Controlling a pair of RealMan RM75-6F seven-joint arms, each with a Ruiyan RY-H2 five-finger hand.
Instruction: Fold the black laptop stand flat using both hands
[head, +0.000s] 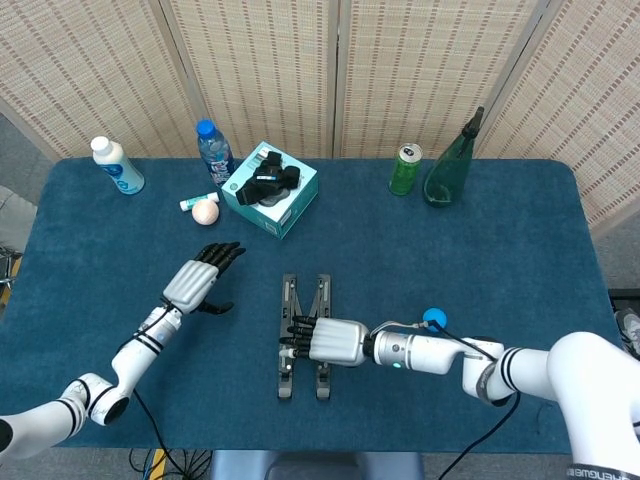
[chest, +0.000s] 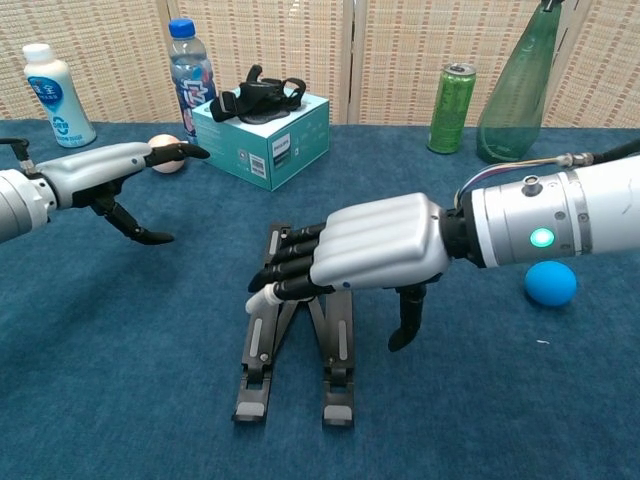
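Now right hand (chest: 365, 255) over laptop stand (head: 303, 335)

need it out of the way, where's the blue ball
In the head view, the blue ball lies right of the laptop stand, beside the right arm.

A table (head: 520, 240) covered in dark blue carpet-like cloth stands before a folding screen (head: 340, 70) of beige woven panels in pale frames. Grey floor (head: 20, 150) shows at the left edge.
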